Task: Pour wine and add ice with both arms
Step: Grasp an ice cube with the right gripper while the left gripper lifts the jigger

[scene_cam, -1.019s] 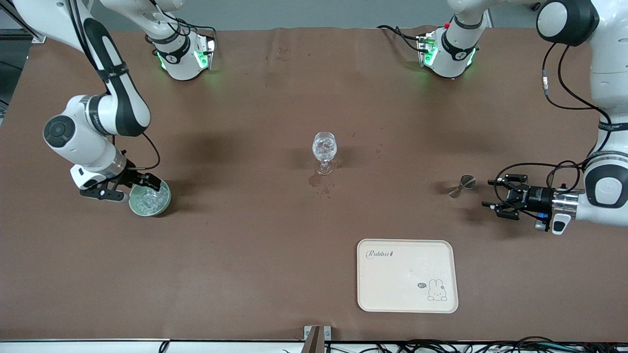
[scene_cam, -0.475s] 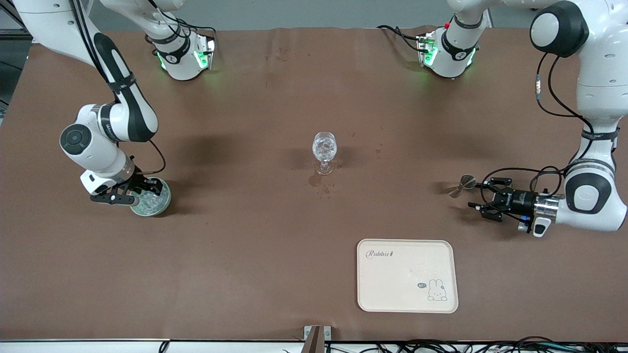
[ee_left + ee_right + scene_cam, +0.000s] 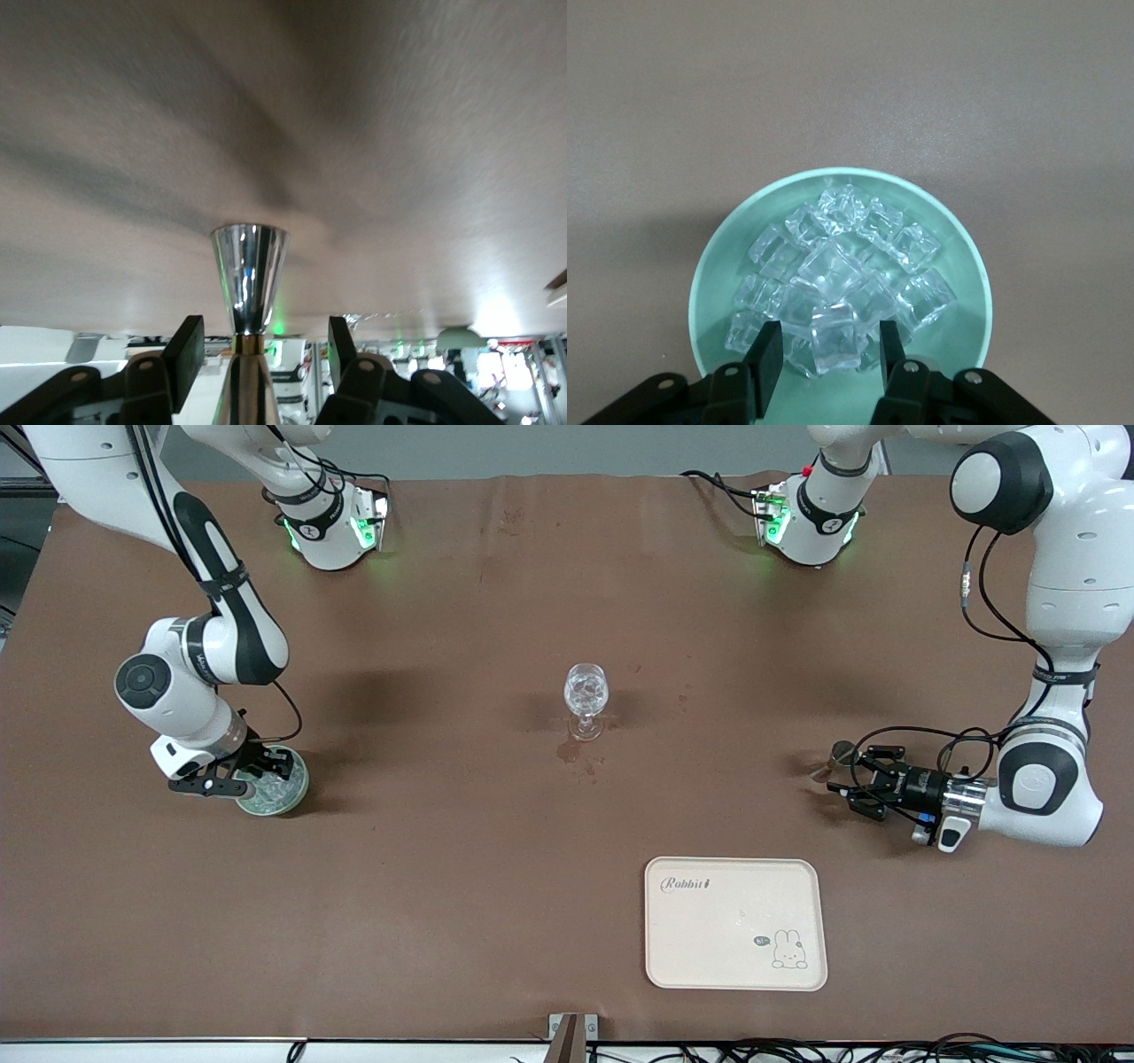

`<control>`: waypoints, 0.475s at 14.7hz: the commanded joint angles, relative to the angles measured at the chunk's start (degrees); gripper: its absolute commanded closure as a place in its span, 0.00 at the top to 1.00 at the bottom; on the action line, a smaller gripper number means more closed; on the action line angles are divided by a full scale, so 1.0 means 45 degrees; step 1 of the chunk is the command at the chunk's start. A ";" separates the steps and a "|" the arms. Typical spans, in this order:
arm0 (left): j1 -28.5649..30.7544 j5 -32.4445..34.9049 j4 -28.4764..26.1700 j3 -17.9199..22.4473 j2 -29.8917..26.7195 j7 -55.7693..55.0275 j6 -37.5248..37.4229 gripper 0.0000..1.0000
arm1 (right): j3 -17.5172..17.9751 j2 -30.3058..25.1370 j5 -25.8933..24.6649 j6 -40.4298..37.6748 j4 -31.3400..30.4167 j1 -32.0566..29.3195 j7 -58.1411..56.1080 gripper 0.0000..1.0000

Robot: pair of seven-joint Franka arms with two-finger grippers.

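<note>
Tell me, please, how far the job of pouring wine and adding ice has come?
Little looks done: the clear stemmed glass stands mid-table with no wine visible in it. In hand: the right gripper is down in the pale green bowl, fingers either side of one clear ice cube, and the left gripper straddles the shiny metal hourglass-shaped jigger. Left: carrying ice to the glass and pouring.
</note>
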 commanded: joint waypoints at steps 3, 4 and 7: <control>0.0009 -0.0246 -0.0129 0.0006 -0.0034 0.0460 -0.0423 0.51 | 0.0020 0.0130 -0.0183 0.0186 0.0032 -0.0104 -0.0063 0.47; 0.0009 -0.0266 -0.0129 0.0006 -0.0034 0.0461 -0.0423 0.47 | 0.0020 0.0169 -0.0183 0.0206 0.0070 -0.0123 -0.0063 0.47; -0.0010 -0.0246 -0.0149 0.0006 -0.0014 0.0480 -0.0443 0.36 | 0.0020 0.0228 -0.0183 0.0206 0.0149 -0.0123 -0.0063 0.47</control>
